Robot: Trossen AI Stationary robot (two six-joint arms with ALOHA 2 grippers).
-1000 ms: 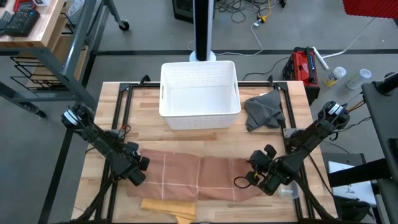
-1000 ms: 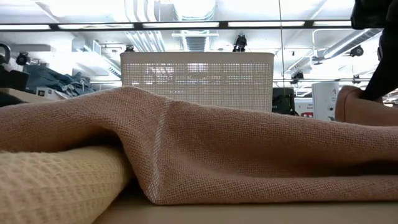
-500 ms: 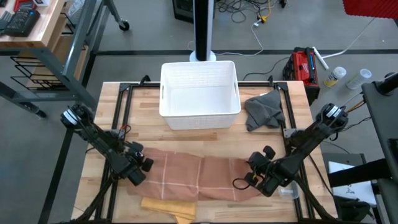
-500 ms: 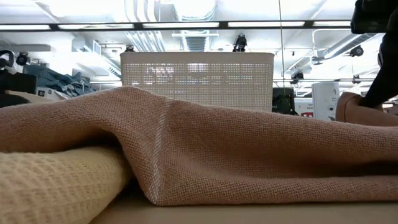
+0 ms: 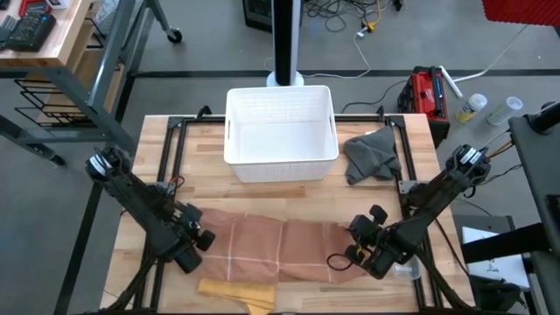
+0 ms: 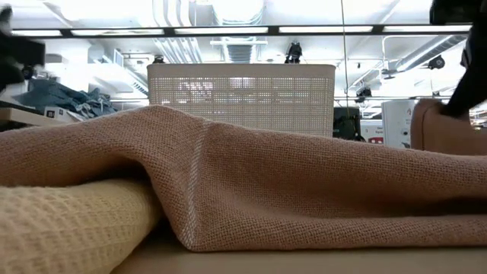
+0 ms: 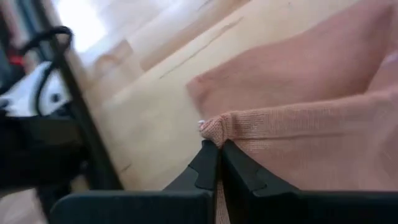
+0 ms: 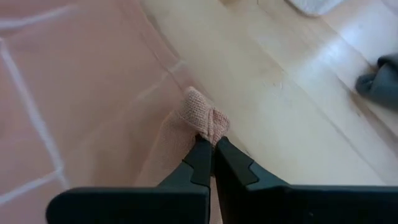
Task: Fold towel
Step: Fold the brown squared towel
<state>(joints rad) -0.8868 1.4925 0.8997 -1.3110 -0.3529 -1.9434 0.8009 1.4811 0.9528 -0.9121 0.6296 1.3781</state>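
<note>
Towel (image 5: 280, 249), pink-brown with pale grid lines, is lying spread across the near half of the table (image 5: 175, 175), at about 6 o'clock from the white basket (image 5: 282, 131) in the high view. Left gripper (image 5: 194, 249) is sitting at the towel's 9 o'clock end; in the left wrist view its fingers are pressed together on a bunched corner of the cloth. Right gripper (image 5: 360, 252) is working the 3 o'clock end; the right wrist view is showing a small puckered tuft pinched between its closed fingers. Right corner is standing raised in the low view.

Risks, as judged from here:
- Both pinches are taking very little fabric. Any pull across the table is likely straining those tufts, and a corner could be slipping free mid-fold.
- Yellow waffle cloth (image 5: 236, 290) is lying at 6 o'clock, touching and partly under the towel's near edge. Dragging the towel could be carrying it along or bunching the fold.
- Uneven lift between the two arms would be skewing the fold line, leaving edges misaligned.
- Grey rag (image 5: 372, 156) at 2 o'clock is lying well apart; it is posing little trouble.
</note>
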